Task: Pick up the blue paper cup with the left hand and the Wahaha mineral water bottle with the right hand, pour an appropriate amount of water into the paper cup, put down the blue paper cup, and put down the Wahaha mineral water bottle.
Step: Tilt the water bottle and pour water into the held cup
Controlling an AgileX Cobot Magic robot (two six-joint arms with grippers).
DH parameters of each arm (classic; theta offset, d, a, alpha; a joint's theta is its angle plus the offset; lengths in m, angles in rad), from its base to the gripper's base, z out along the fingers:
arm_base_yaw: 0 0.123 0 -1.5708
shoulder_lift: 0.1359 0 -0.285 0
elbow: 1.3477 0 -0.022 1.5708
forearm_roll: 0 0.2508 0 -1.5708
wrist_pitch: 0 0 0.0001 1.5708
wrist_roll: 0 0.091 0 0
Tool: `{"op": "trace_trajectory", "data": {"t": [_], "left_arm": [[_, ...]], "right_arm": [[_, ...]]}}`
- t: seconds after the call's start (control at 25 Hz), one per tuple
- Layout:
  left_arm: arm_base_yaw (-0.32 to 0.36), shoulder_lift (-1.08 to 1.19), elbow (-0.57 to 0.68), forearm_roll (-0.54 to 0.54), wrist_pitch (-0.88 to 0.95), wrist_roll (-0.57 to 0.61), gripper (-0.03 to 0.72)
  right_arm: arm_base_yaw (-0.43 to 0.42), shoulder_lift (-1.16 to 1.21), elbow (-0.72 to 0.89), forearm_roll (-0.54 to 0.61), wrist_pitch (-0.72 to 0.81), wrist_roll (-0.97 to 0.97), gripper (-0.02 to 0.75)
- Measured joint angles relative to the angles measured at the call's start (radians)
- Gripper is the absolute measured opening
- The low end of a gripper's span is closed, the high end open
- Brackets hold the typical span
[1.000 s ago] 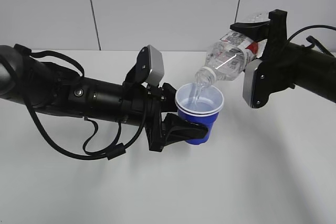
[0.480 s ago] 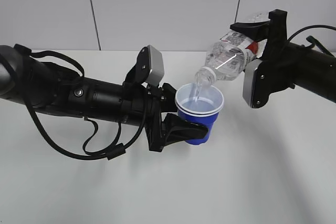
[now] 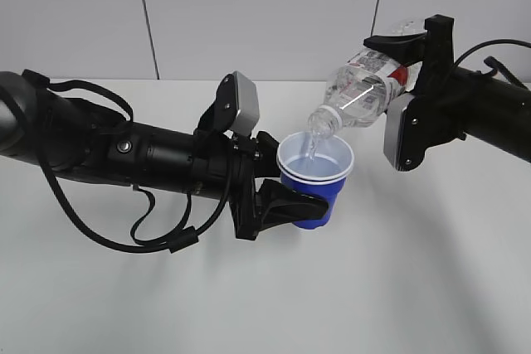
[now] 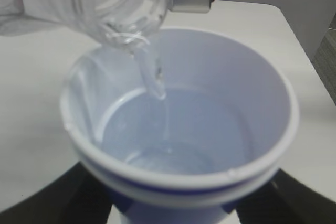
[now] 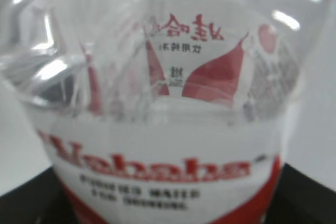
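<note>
Bottle [image 3: 365,89], pinched in the right claw [image 3: 415,72], is tilting neck-down to the left, mouth just above the blue cup [image 3: 314,178], which the left claw [image 3: 286,192] is clasping above mid-table [image 3: 398,288], water streaming in.

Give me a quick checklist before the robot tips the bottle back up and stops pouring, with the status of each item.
1. Left hand gripping the blue paper cup: ok, fingers clasp its lower wall.
2. Right hand holding the Wahaha mineral water bottle: ok, clamped around the label band.
3. Bottle mouth over the cup opening: ok, the stream lands inside the rim in the left wrist view.
4. Cup upright: ok, roughly level rim.
5. Water level below the rim: ok, well below the rim.
6. Spill on the table: cannot tell, no puddle visible, but water on white would be hard to see.
</note>
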Motion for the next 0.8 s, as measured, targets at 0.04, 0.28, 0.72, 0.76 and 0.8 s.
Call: {"op": "trace_trajectory", "data": {"t": [0.04, 0.28, 0.72, 0.76, 0.8], "left_arm": [[0.000, 0.000, 0.000, 0.000, 0.000, 0.000, 0.490], [0.000, 0.000, 0.000, 0.001, 0.000, 0.000, 0.490], [0.000, 0.000, 0.000, 0.002, 0.000, 0.000, 0.490], [0.000, 0.000, 0.000, 0.002, 0.000, 0.000, 0.489], [0.000, 0.000, 0.000, 0.002, 0.000, 0.000, 0.490]], "right_arm": [[0.000, 0.000, 0.000, 0.000, 0.000, 0.000, 0.492], [0.000, 0.000, 0.000, 0.000, 0.000, 0.000, 0.492], [0.000, 0.000, 0.000, -0.006, 0.000, 0.000, 0.492], [0.000, 0.000, 0.000, -0.006, 0.000, 0.000, 0.492], [0.000, 0.000, 0.000, -0.006, 0.000, 0.000, 0.492]]}}
